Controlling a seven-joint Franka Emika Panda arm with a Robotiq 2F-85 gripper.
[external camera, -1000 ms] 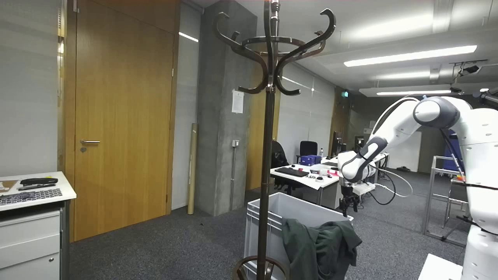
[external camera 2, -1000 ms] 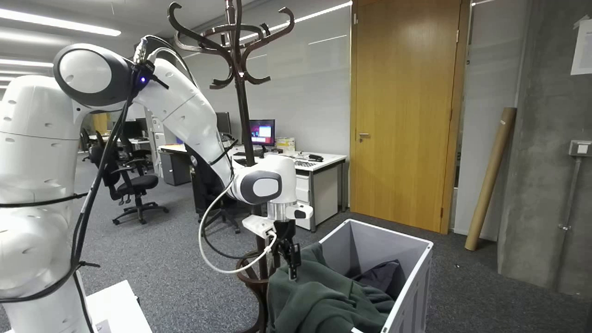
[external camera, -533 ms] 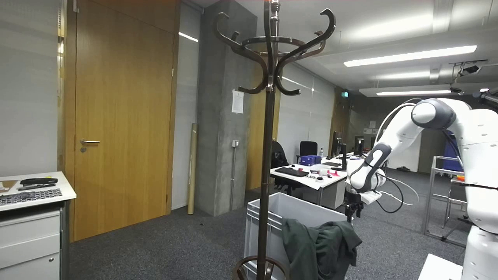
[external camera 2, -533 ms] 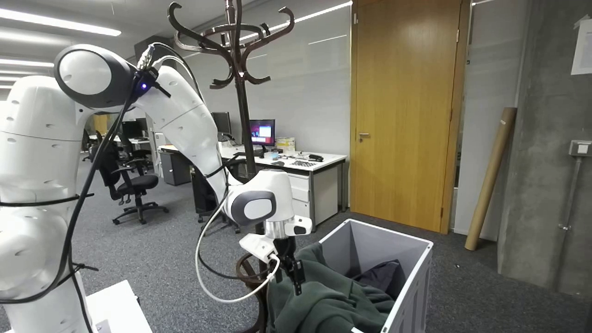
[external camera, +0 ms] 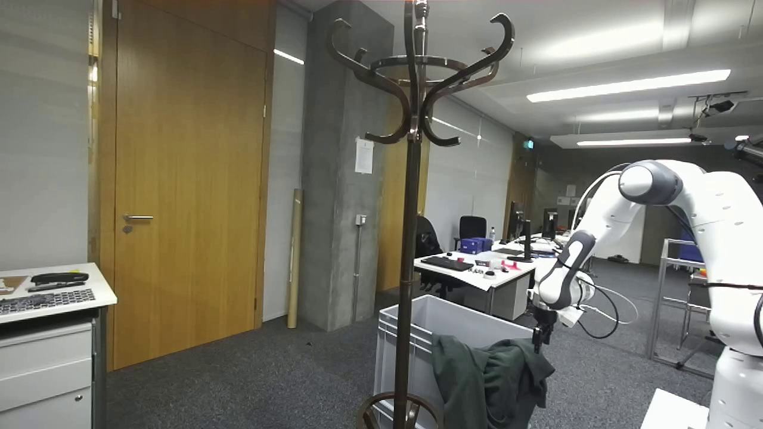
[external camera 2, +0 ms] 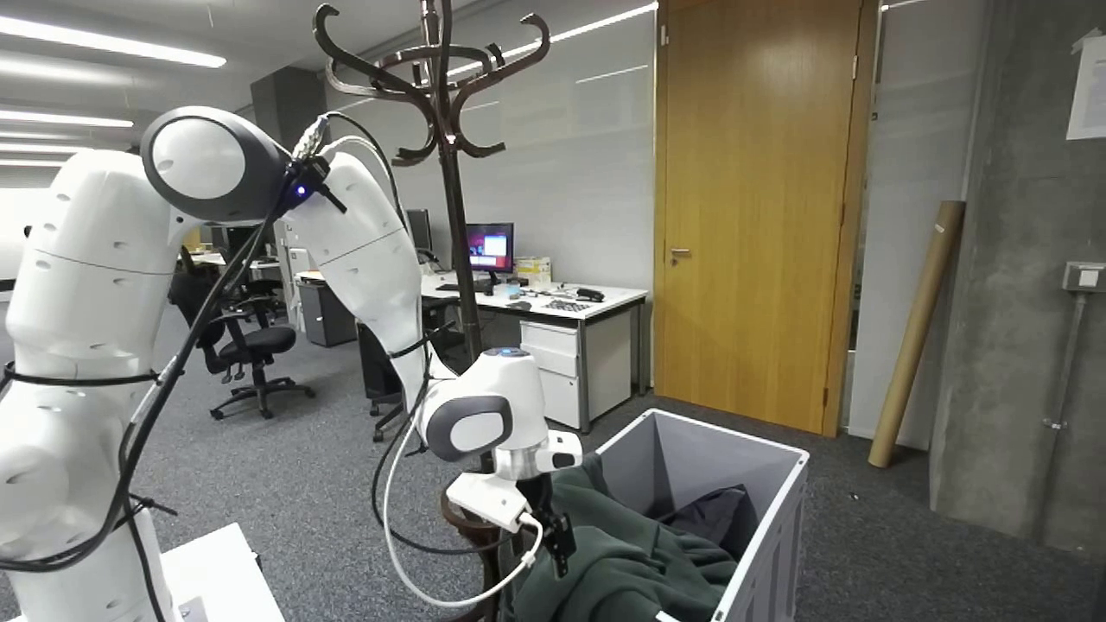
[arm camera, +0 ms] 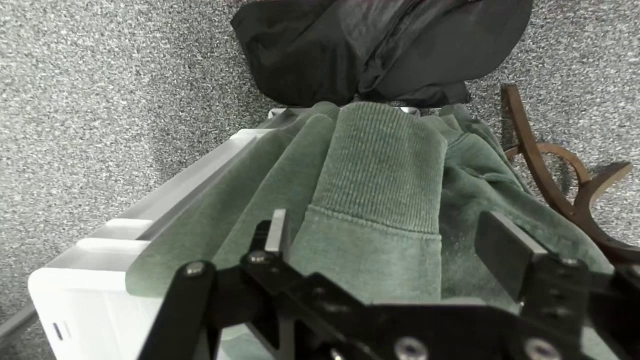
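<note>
Spread well apart, the fingers of the black two-fingered gripper (arm camera: pixel 392 237) are seen in the wrist view with nothing held between them; a dark green fabric garment (arm camera: pixel 382 165), its ribbed band framed by the fingers, is seen draped over the wall of a pale grey rectangular plastic crate (arm camera: pixel 95 300). In an exterior view, the garment is shown hanging outside the crate, beside the pole of a dark brown bentwood coat stand (external camera: pixel 409 238), and its upper corner is overlapped by the fingertips. In an exterior view, part of the garment is found inside the crate, near a crumpled dark navy cloth (external camera 2: pixel 710 518), and its folds are partly hidden by the gripper; whether the green fabric is touched cannot be told. Judged from this, the placing of the gripper close to the garment may be counted as done, whereas the grasp is left to be made: nothing is lifted, and the garment is wholly borne by the crate.
</note>
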